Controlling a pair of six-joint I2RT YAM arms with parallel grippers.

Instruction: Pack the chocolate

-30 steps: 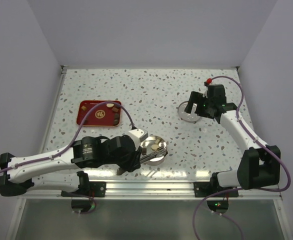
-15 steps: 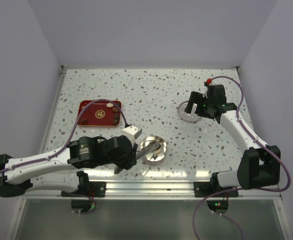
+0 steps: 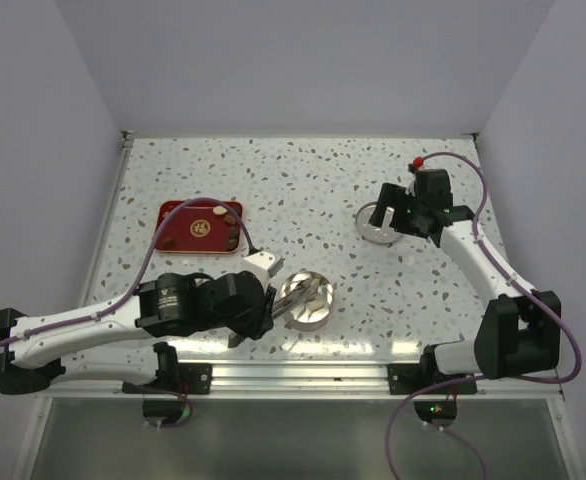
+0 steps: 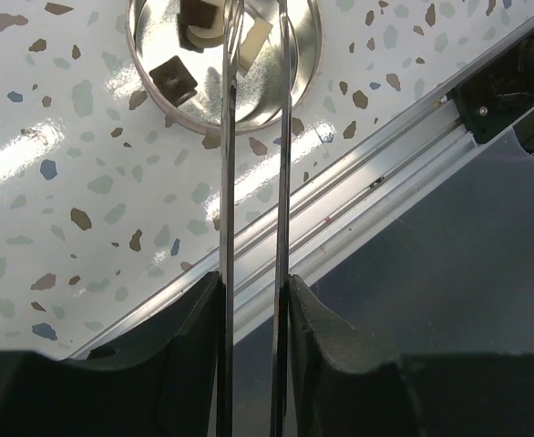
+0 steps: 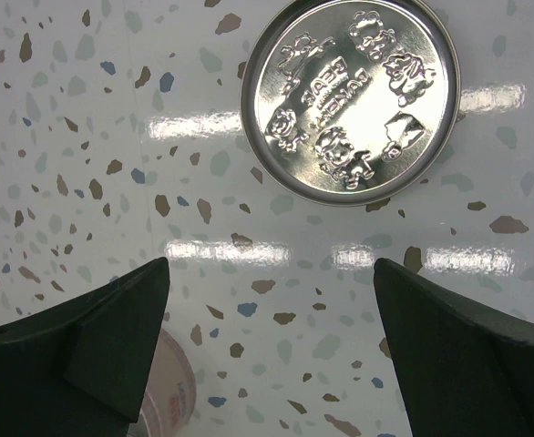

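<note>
My left gripper [image 4: 253, 291] is shut on the long metal tweezers [image 4: 228, 182], whose two prongs stand slightly apart with nothing between them. Their tips reach over the round tin [image 4: 144, 73]. In that tin lie a dark square piece of chocolate [image 4: 174, 80] and cream pieces [image 4: 253, 36]. In the top view the tin [image 3: 295, 318] sits near the front edge, just right of my left gripper [image 3: 265, 305]. More chocolate [image 3: 231, 232] lies on the red tray [image 3: 178, 235]. My right gripper [image 5: 272, 300] hangs open above the table, partly over the tin lid [image 5: 349, 100].
The embossed lid [image 3: 375, 228] lies at the right, partly under my right gripper [image 3: 398, 215]. A pale round object [image 5: 171, 401] shows by my right gripper's left finger. The table's metal front rail [image 4: 358, 182] runs right beside the tin.
My left arm has drawn back a little to the left and the tweezers' prongs have spread slightly over the tin. The right arm has not moved.
</note>
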